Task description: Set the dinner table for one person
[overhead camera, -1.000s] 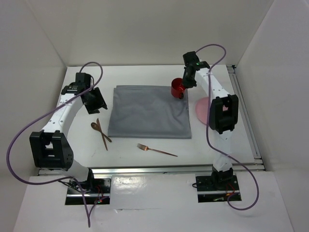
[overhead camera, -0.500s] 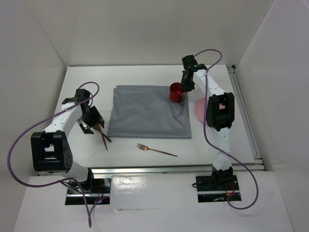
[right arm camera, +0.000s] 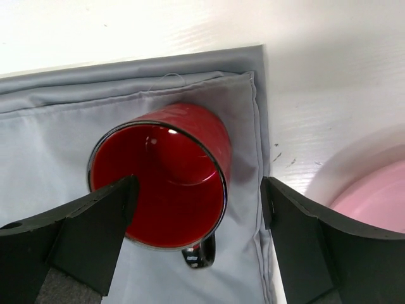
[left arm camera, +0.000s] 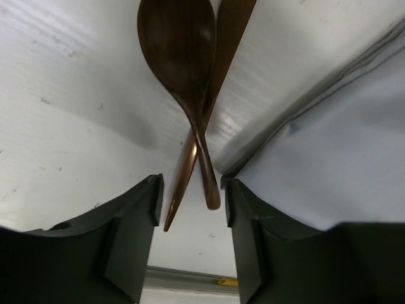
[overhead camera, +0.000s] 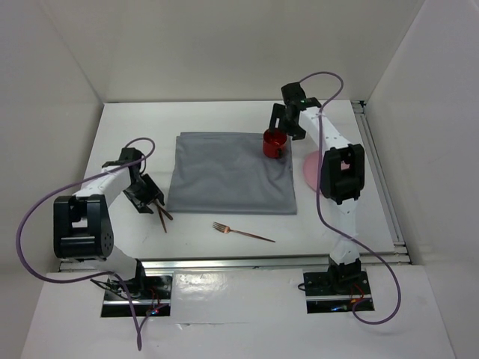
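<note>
L hand (left arm camera: 191, 197) lower, astride glossy spoon (left arm camera: 178, 45)

Red mug (overhead camera: 275, 142) on the grey cloth's (overhead camera: 224, 176) one-o'clock corner; pink plate (overhead camera: 310, 170) at its three o'clock, fork (overhead camera: 243, 232) at six

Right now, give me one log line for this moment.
left gripper: open, straddling spoon and crossed utensil | right gripper: open over red mug on grey cloth | fork, pink plate: lying free
</note>
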`<move>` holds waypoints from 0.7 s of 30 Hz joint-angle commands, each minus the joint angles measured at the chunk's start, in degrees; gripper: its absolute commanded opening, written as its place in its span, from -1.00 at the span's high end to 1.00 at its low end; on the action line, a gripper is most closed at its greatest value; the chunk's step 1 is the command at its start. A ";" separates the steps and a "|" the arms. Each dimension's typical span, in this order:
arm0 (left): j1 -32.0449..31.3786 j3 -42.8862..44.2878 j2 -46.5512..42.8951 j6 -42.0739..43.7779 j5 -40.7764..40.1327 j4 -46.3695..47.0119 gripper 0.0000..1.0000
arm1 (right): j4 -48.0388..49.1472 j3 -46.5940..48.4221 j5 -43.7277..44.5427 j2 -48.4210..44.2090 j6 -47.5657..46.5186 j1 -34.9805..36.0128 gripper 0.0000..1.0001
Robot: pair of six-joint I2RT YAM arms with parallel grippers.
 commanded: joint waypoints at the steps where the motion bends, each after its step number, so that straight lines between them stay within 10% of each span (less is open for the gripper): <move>1: 0.21 0.56 1.64 -1.84 1.49 3.38 -0.16 | 1.33 -0.15 1.14 -7.69 -0.79 0.41 -0.80; 21: 0.21 3.46 1.73 -1.31 -2.10 0.40 0.82 | 0.27 -1.92 2.73 -12.88 -1.32 0.41 -0.83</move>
